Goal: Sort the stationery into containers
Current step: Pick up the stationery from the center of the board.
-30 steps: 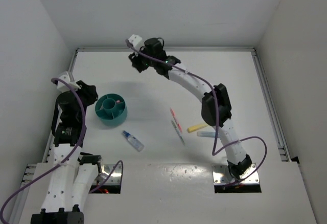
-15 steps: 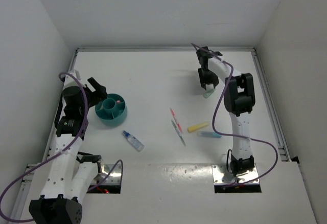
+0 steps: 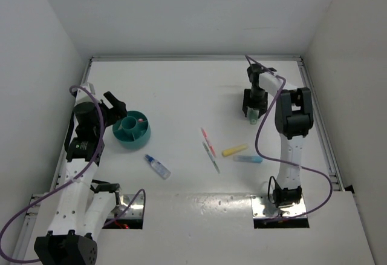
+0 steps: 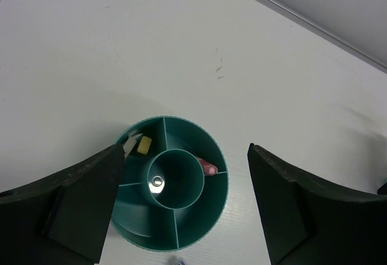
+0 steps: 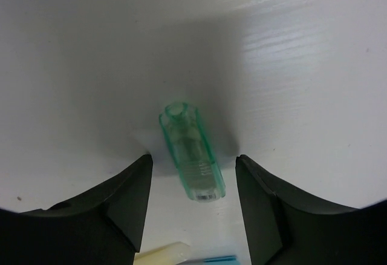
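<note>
The teal organiser (image 3: 130, 142) stands at the left, with a pink marker (image 3: 141, 120) in it. My left gripper (image 3: 116, 106) is open just left of and above it. In the left wrist view the organiser (image 4: 205, 216) lies between my open fingers, holding the pink marker (image 4: 208, 168) and a yellow eraser bit (image 4: 144, 144). My right gripper (image 3: 254, 109) is open at the far right, straddling a mint marker (image 5: 190, 153) that lies on the table, not touching it. A blue-capped bottle (image 3: 157, 166), two thin pens (image 3: 209, 147), a yellow marker (image 3: 234, 150) and a blue marker (image 3: 248, 158) lie mid-table.
White walls close the table on three sides, with a raised rail (image 3: 317, 114) near my right gripper. The yellow marker (image 5: 160, 254) and blue marker (image 5: 211, 259) show at the bottom of the right wrist view.
My right arm swung from the far middle to the far right and came down over the mint marker. My left gripper opened beside the organiser, then stayed still.
</note>
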